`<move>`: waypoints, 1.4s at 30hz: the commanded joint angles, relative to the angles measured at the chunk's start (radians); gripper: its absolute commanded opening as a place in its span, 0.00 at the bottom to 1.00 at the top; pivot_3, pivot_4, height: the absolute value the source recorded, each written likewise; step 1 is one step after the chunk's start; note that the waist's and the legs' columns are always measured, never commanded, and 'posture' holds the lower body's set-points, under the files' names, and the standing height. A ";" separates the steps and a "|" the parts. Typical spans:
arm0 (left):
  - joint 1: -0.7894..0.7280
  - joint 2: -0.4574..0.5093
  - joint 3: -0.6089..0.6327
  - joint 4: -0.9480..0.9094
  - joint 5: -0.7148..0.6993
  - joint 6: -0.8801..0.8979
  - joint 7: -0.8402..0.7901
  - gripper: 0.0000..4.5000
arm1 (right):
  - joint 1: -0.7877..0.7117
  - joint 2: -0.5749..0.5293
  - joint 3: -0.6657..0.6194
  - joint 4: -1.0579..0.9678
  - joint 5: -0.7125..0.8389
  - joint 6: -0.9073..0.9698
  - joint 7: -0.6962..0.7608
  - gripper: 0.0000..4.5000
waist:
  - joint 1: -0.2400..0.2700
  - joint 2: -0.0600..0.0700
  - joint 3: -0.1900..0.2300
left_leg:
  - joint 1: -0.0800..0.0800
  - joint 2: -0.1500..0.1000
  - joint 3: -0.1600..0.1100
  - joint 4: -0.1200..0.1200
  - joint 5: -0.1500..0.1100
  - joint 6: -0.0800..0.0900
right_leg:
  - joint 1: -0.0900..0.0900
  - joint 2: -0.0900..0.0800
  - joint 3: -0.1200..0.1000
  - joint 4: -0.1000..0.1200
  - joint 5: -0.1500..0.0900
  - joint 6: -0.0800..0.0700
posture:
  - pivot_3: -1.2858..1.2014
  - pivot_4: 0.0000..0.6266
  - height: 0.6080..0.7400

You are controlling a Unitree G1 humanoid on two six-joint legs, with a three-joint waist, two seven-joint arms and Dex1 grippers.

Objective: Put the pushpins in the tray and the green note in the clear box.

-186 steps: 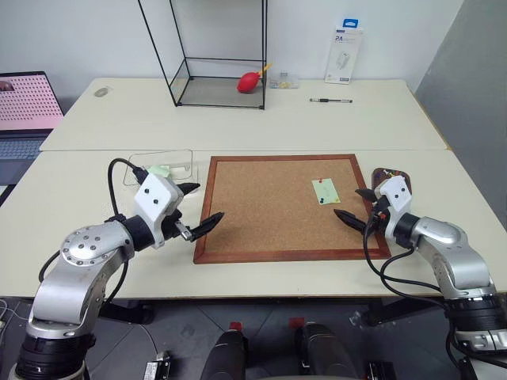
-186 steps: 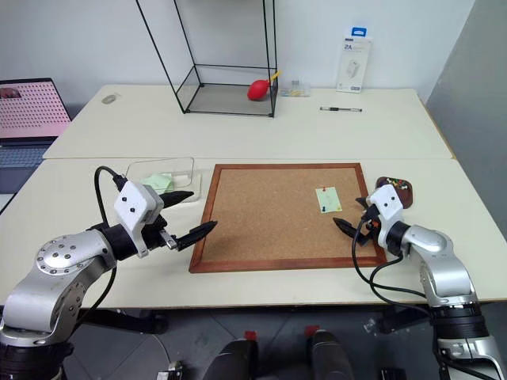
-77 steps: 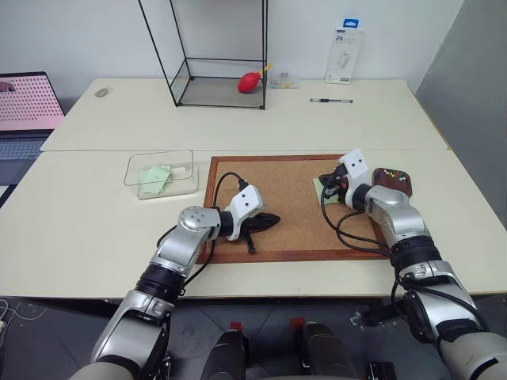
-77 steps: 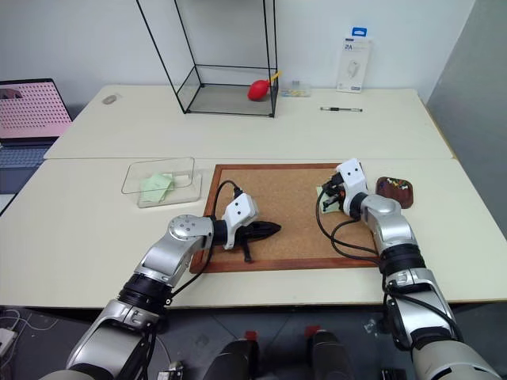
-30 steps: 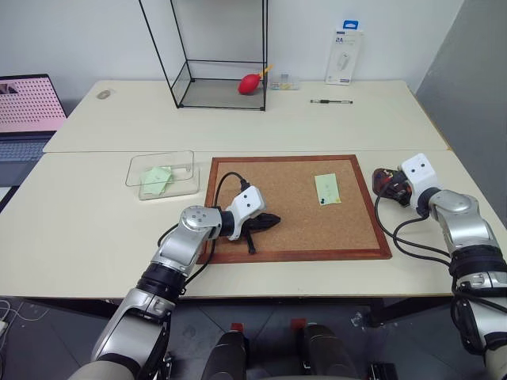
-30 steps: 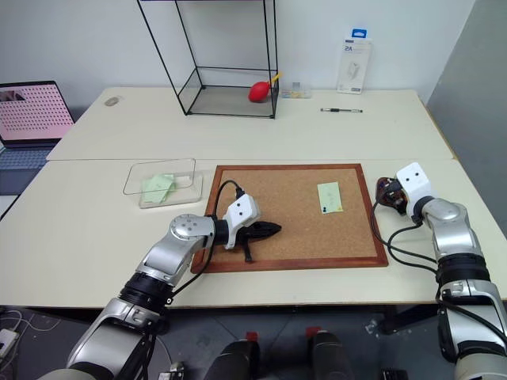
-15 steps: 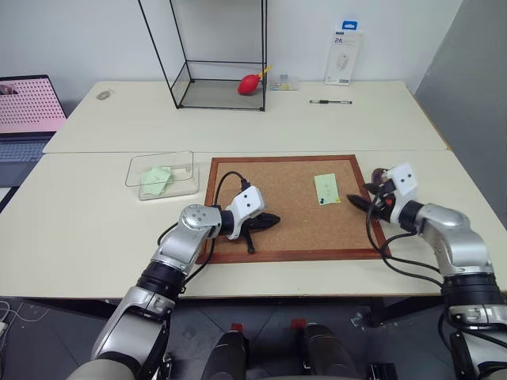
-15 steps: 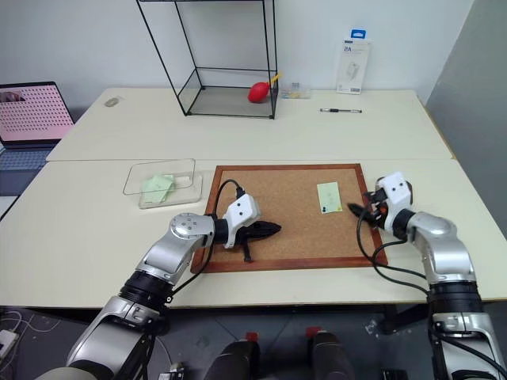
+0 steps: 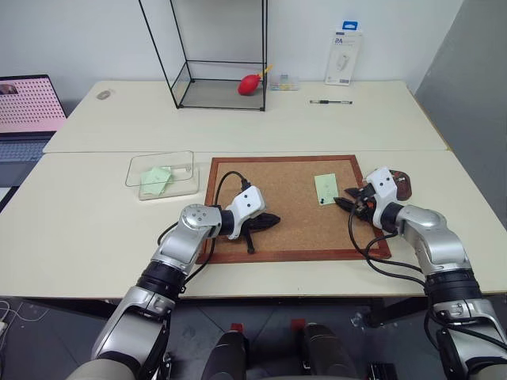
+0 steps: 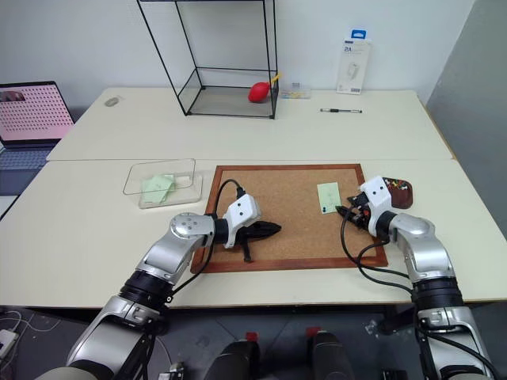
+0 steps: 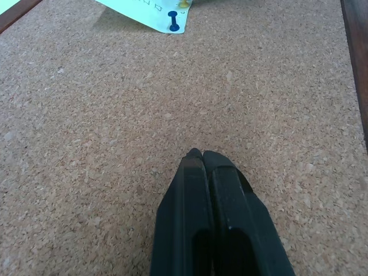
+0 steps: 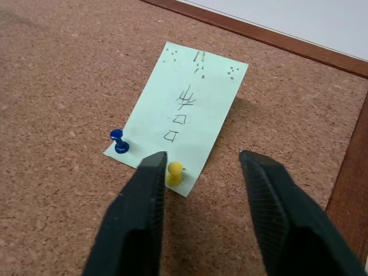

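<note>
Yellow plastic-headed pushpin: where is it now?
The yellow plastic-headed pushpin is stuck in a corner of the pale green paper note on the corkboard, just ahead of the right gripper, near a blue pushpin.

This looks like an office or lab test room. Two plain cream tabletops [image 9: 238,119] stand pushed together against a bare white wall. An open laptop [image 9: 28,115] sits past the far left corner. Along the far edge lie a pen [image 9: 330,100] and a boxed charger [image 9: 344,57] propped against the wall, beside a wire-framed glass case [image 9: 218,55]. A wood-framed corkboard [image 9: 293,207] occupies the near tabletop.
</note>
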 commanded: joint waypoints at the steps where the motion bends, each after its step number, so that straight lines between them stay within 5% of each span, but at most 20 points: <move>1: 0.028 0.008 -0.029 0.036 0.037 0.030 -0.005 0.00 | -0.027 0.001 -0.005 -0.003 -0.004 -0.029 0.000 0.22 | 0.000 0.000 0.000 | 0.000 0.000 0.000 0.000 0.000 0.000 | 0.000 0.000 0.000 0.000 0.000 0.000 | 0.52 0.24 1.00; 6: 0.029 0.009 -0.029 0.036 0.038 0.030 -0.004 0.00 | -0.017 -0.011 0.003 -0.027 0.005 -0.016 0.024 0.00 | 0.000 0.000 0.000 | 0.000 0.000 0.000 0.000 0.000 0.000 | 0.000 0.000 0.000 0.000 0.000 0.000 | 0.52 0.24 1.00; 27: 0.031 0.010 -0.032 0.043 0.047 0.022 0.001 0.00 | -0.001 -0.048 -0.086 -0.185 0.111 0.040 0.043 0.00 | 0.001 0.000 0.000 | 0.000 0.000 0.000 0.000 0.000 0.000 | 0.000 0.000 0.000 0.000 0.000 0.000 | 0.52 0.24 1.00; 42: 0.032 0.002 -0.036 0.043 0.049 0.022 0.005 0.00 | -0.069 -0.198 -0.062 0.178 -0.169 -0.173 -0.164 0.00 | 0.000 0.000 0.000 | 0.000 0.000 0.001 0.000 0.000 0.000 | 0.000 0.000 0.001 0.000 0.000 0.000 | 0.52 0.24 1.00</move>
